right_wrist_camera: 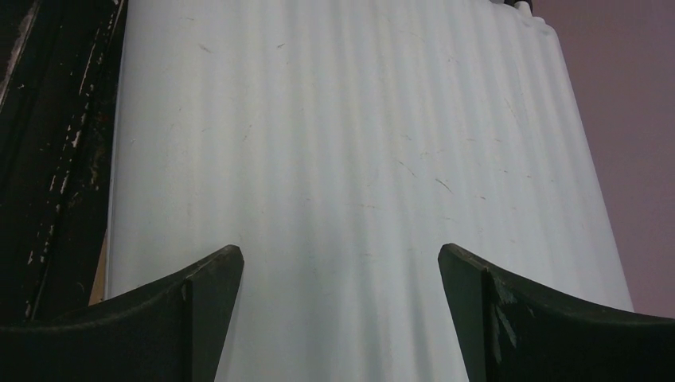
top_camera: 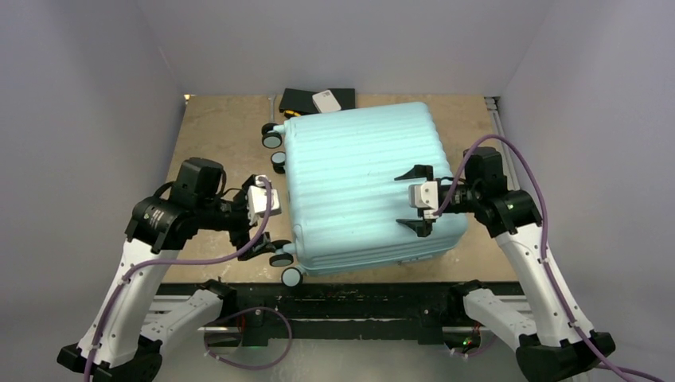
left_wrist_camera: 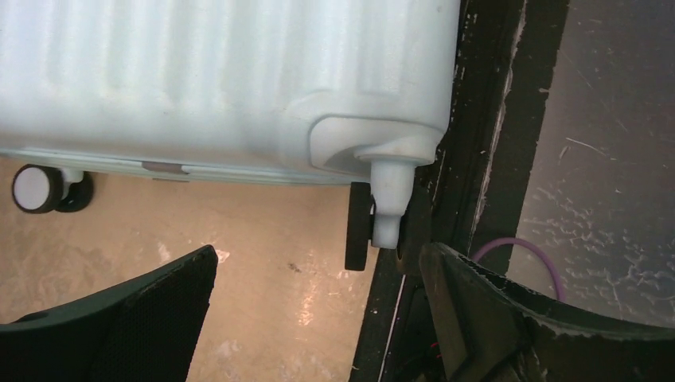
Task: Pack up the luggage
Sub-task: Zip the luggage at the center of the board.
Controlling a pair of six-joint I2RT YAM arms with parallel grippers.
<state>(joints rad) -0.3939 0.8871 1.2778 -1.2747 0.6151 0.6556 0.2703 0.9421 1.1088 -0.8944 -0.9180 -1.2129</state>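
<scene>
Nearest me, the left gripper [top_camera: 267, 215] hangs well above the table at the near-left, its jaws spread wide and holding nothing. Its own camera shows the near wheel [left_wrist_camera: 360, 227] just ahead of the fingers. I'd judge it is placed to brace or nudge that wheeled end.

The luggage [top_camera: 358, 183] lies flat in the middle of the table, ribbed shell up, seemingly closed, with its wheels to the left. Over its right part hovers the right gripper [top_camera: 404, 200], just as wide and just as empty, probably there to work the lid. Whether it touches the shell I cannot tell.

Just past the case's far edge lies a flat black item [top_camera: 302, 99] with a small white thing [top_camera: 326, 101] on it, perhaps waiting to be packed.

The table [top_camera: 223, 135] is a scuffed tan board with a black rail [top_camera: 358, 290] along its near edge. Plain pale walls close in on the left, right and far sides.
</scene>
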